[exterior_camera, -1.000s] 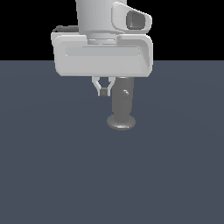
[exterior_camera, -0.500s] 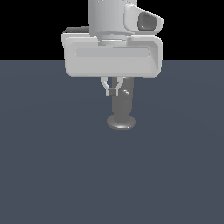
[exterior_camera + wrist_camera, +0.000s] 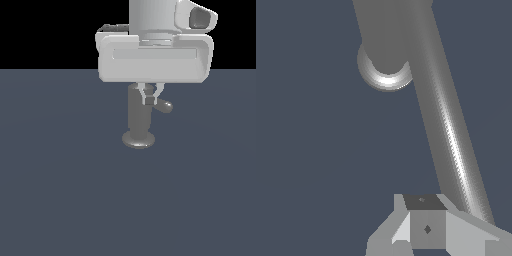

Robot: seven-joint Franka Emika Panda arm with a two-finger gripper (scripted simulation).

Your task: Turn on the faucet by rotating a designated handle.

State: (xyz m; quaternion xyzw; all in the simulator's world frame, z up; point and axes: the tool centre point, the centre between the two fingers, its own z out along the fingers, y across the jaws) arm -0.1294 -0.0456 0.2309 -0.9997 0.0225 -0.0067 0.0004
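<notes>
My gripper (image 3: pixel 151 98) hangs with its pale fingers drawn nearly together, gripping nothing that I can make out, just in front of the upper part of the upright grey metallic faucet cylinder (image 3: pixel 138 120). The faucet stands on its flared round base on the dark blue-grey floor (image 3: pixel 60 190). The thin grey metal handle rod (image 3: pixel 164 105) juts from near the faucet's top toward the exterior view's right. In the wrist view the handle (image 3: pixel 451 145) runs close beside my fingertips (image 3: pixel 426 220). I judge this the contact step: next I should press sideways against the rod and sweep it round the faucet. Open floor surrounds the faucet, so the swing has room.
</notes>
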